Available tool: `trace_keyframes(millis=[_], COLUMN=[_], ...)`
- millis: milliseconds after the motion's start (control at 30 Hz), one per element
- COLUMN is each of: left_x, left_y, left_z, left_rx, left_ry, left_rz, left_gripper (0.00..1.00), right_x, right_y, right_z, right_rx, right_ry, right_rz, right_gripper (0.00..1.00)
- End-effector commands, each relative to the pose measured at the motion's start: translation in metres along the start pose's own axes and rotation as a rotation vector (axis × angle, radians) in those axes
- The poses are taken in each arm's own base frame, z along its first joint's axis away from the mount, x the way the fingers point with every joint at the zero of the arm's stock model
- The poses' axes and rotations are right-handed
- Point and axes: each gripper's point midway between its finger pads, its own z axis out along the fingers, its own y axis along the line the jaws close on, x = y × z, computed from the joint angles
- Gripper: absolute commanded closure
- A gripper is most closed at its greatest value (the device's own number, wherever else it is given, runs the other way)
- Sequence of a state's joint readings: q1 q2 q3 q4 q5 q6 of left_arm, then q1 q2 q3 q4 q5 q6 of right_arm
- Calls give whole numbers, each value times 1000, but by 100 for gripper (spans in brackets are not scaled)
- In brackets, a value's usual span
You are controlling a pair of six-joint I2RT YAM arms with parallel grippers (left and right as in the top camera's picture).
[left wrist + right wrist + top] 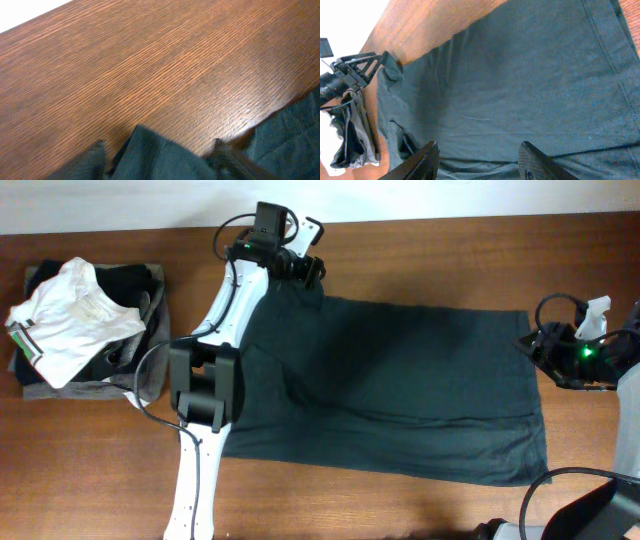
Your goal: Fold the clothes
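Observation:
A dark teal garment (400, 390) lies spread flat across the table. My left gripper (312, 275) is at its far left corner. In the left wrist view the blurred fingers (157, 152) stand wide apart with the corner of the cloth (165, 162) between them, so the gripper is open. My right gripper (537, 345) is at the garment's right edge. In the right wrist view it (479, 146) is open and empty above the cloth (520, 85), facing along it. The left gripper (365, 67) shows there at the far corner.
A pile of clothes sits at the table's left end, with a white shirt (70, 320) on top of dark and grey pieces (140, 370). It also shows in the right wrist view (350, 145). The table's back edge (450, 220) runs just behind the garment.

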State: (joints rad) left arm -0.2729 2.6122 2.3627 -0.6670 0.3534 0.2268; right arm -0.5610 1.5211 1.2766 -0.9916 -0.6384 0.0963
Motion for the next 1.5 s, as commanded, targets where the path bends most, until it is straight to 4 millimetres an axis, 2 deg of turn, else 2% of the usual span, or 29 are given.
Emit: trace_keyframes(millis=[0,67,100,133,167,200,233,300,367,467,500,567,600,633,700,733,767,800,867,967,1033,1067,1133,1167,1200,1267,1333,1400,1467], left_x=[13,8,12,15,12,3,-11,-28,-14,37,41,33,35,31,11,-12,-42,-42,-6,38,48,55,63,66,65,46,14,26,43], left_y=[0,7,8,7,5,4,6,21,25,27,21,9,5,3,1,-3,-23,-37,-78,-115,-127,-127,-134,-118,-94,-55,-56,-56,-56], left_z=[22,16,16,15,10,0,-15,-37,-30,9,11,10,10,6,-11,-34,-72,-83,-94,-103,-101,-97,-92,-93,-101,-98,-78,-63,-22], left_rx=[23,-22,-31,-27,-25,-28,-56,-146,-155,-123,-92,-25,-3,7,-2,-10,-8,6,65,94,54,10,-1,-101,-216,-245,34,119,155], left_ry=[12,15,33,48,53,44,29,14,53,173,182,154,158,154,121,79,37,58,238,447,505,536,570,586,589,491,292,294,302], left_rz=[7,-2,-7,-13,-14,-11,-4,1,-10,-51,-61,-62,-89,-94,-81,-65,-35,-30,-74,-109,-98,-101,-101,-70,-46,-29,57,103,184], left_gripper=[71,76,83,99,100,83,57,43,43,43,49,69,92,100,100,100,100,100,100,98,97,86,75,57,47,44,44,44,44], right_x=[-4,-4,-4,-4,-4,-4,-4,-4,-4,-4,-3,-3,-1,-1,0,0,0,0,0,0,0,0,1,1,1,1,1,1,0], right_y=[1,-3,-3,-3,-3,-3,-3,-3,-3,-3,-3,-3,-3,-3,-3,-3,-3,-3,-3,-3,-3,-3,-3,-4,-4,-3,-4,-4,-3], right_z=[-4,-4,-4,-4,-4,-4,-4,-4,-4,-4,-4,-4,-4,-4,-4,-4,-4,-4,-4,-4,-4,-4,-4,-4,-4,-4,-4,-4,-4], right_rx=[24,45,46,46,46,46,46,46,46,46,46,46,47,47,47,47,47,47,47,47,47,47,48,48,48,48,48,48,48], right_ry=[-18,-20,-21,-21,-21,-20,-20,-20,-20,-18,-16,-14,-8,-6,-5,-4,-4,-5,-5,-6,-6,-5,0,1,1,1,0,0,-2], right_rz=[-32,-32,-32,-32,-32,-32,-32,-32,-32,-30,-29,-27,-23,-22,-21,-20,-20,-21,-21,-22,-22,-33,-43,-42,-42,-43,-43,-43,-45], right_gripper=[45,46,46,46,46,46,46,46,46,46,46,47,49,50,50,50,50,50,50,50,50,50,50,49,49,49,49,49,49])
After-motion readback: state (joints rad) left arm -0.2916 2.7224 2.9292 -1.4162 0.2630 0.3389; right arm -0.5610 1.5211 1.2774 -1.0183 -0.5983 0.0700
